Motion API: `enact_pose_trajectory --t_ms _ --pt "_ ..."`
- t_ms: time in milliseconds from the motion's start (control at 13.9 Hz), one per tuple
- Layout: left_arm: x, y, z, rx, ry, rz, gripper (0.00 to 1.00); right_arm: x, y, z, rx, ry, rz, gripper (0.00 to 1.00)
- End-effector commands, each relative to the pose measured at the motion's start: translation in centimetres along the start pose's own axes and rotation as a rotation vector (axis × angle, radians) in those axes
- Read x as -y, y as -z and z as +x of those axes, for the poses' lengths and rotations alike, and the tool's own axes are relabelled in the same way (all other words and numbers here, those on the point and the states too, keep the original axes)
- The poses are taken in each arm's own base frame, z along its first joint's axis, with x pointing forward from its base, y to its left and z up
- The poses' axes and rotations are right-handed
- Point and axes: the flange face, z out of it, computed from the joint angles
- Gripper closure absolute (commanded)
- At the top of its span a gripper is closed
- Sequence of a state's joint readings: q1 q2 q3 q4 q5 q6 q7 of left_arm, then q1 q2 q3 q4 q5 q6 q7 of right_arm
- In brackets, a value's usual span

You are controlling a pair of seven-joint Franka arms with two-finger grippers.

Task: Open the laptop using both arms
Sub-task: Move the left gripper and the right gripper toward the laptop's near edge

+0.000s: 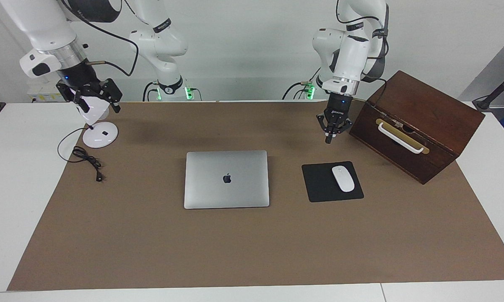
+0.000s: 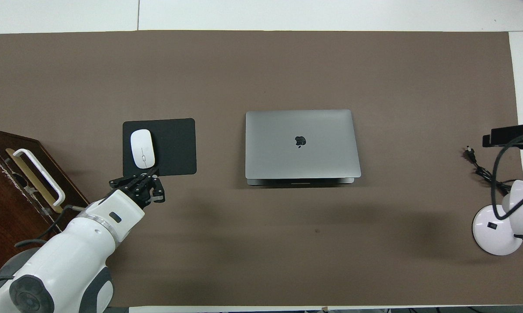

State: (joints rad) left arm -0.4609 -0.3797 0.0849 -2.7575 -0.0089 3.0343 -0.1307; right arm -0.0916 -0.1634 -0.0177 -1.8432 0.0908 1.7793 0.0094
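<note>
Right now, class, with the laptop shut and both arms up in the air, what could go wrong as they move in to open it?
1. The left tool hangs beside the wooden box and close above the mouse; a low sweep toward the laptop could knock it.
2. The right tool is over the lamp and its cable; it might snag them.

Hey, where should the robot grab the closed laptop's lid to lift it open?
Probably the lid edge of the laptop nearest the robots: the overhead view shows the base peeking out there, a lip. Come from the robots' end; the left gripper is closer.
</note>
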Motion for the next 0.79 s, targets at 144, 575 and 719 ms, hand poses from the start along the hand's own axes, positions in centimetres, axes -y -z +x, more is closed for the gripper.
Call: enact_pose_trajectory --t_ms 144,575,719 --pt "-2.9 -0.5 -4.2 -0.084 -0.004 -0.071 1.0 2.5 -6.2 -1.6 -0.101 -0.091 0.152 0.01" --pt "-8.2 -4.2 -7.8 -0.107 0.026 -0.153 1.0 3.2 -11.5 -7.1 -0.119 -0.318 0.413 0.01" --pt "-9.6 -4.3 -8.2 -0.095 0.059 -0.164 1.0 6.6 -14.2 -10.3 -0.158 -0.429 0.477 0.01"
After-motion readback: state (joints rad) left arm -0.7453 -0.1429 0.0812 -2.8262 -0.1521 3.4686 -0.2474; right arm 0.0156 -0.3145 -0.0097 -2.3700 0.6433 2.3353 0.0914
